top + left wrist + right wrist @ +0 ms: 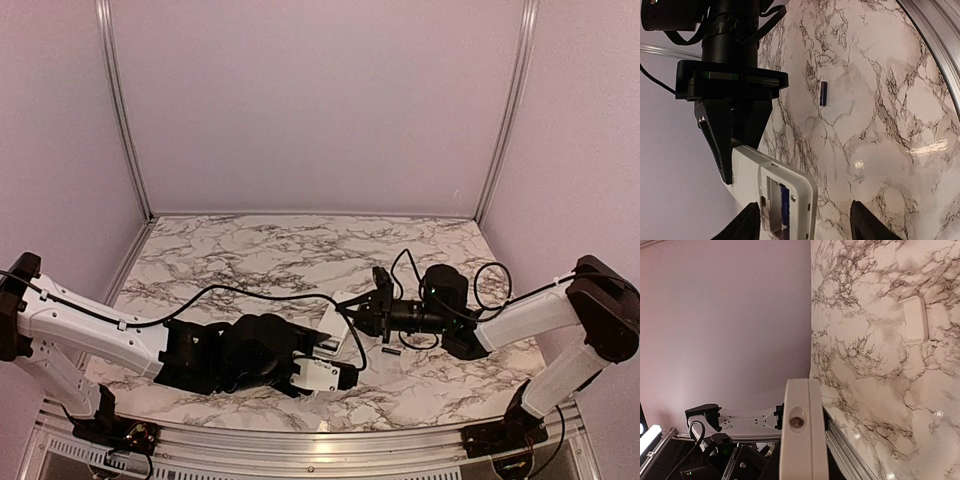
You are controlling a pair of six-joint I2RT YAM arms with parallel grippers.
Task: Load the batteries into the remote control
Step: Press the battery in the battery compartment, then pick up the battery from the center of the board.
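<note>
The white remote control is held off the table with its back showing and its battery compartment open. One dark battery lies inside the compartment. My right gripper is shut on one end of the remote, whose end face with the emitter shows in the right wrist view. My left gripper is open, with the remote's free end between its fingers and not gripped. The second battery lies loose on the marble table, also in the top view.
The small white cover plate lies flat on the marble table. An aluminium rail runs along the table's near edge. Both arms and their cables meet at the table's front middle.
</note>
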